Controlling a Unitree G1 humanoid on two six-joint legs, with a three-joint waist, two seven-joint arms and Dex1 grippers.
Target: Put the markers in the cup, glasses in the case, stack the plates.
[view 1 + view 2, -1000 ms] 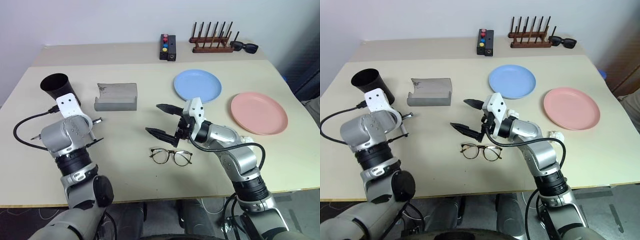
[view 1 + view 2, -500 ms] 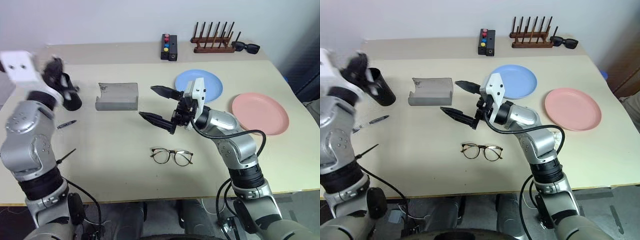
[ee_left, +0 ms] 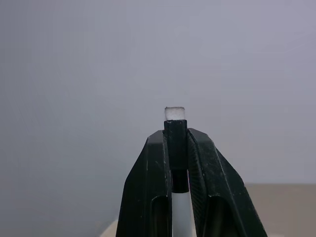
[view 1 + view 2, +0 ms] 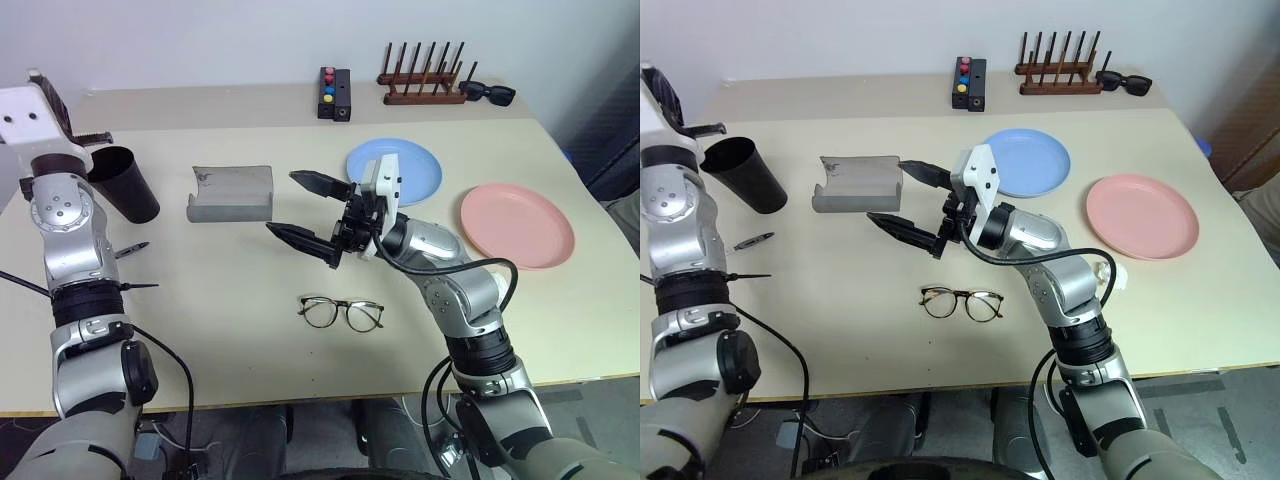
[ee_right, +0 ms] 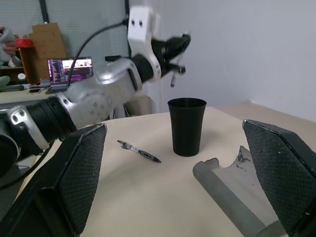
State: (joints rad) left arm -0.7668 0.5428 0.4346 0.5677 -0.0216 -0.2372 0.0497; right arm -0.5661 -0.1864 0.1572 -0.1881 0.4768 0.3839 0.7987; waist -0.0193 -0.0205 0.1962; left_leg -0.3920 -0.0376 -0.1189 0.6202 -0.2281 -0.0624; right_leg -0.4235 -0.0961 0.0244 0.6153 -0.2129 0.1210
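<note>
The left end effector [image 5: 175, 47] is raised above the black cup [image 4: 125, 184] at the left end of the bench [image 4: 230, 300]. Its fingers [image 3: 148, 187] are closed on one marker [image 3: 176, 148], whose black cap and pale barrel sit between them in the left wrist view.

The second marker [image 4: 131, 249] lies flat on the bench, near the cup on the side toward the robot.

The right end effector [image 4: 308, 215] is fully open and holds nothing. It hangs above the middle of the bench, pointing toward the robot's left.

The grey case [image 4: 232, 193] lies open on the bench between the cup and the light blue plate [image 4: 395, 170]. The glasses [image 4: 341, 312] rest on the bench, folded, nearer the robot than the right end effector.

The pink plate [image 4: 517, 225] lies to the right of the blue plate, apart from it. The plates are not stacked.
</note>
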